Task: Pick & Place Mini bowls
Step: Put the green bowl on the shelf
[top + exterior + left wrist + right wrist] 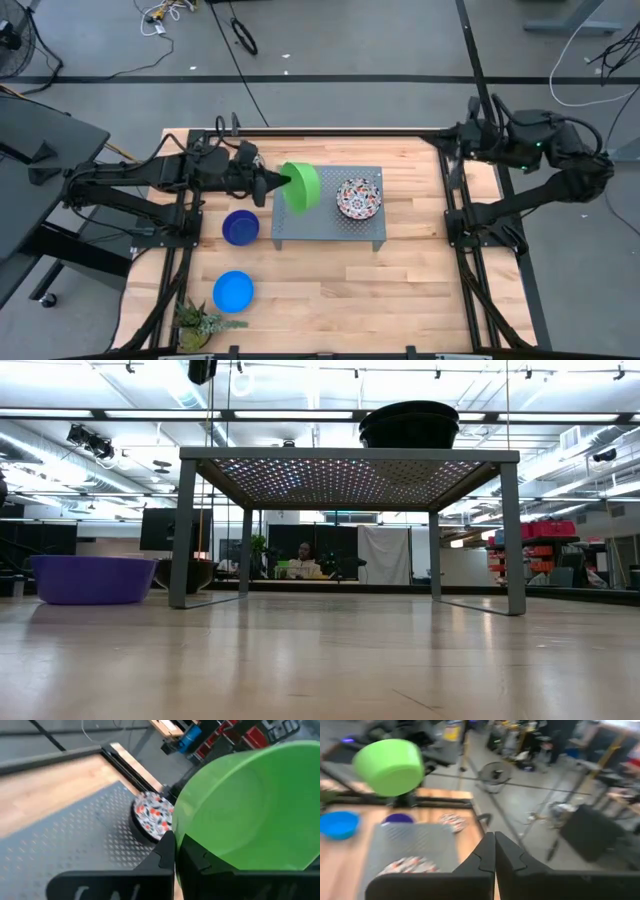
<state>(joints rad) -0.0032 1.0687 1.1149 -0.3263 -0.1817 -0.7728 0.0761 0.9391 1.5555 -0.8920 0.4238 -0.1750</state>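
Green bowl [301, 186]: plain bright green, tipped on edge, held above the tray's [372, 236] left end.
Left gripper [283, 184]: reaching right, clamped on the bowl's rim.
Right gripper [495, 851]: closed, empty, off by the table's right edge.

Table [400, 290]: pale wood planks, smooth, slight sheen. Tray [330, 228]: grey perforated metal, matt. Green bowl [301, 186]: smooth plastic look, soft gloss. Floral bowl [359, 198]: glossy, glazed look.
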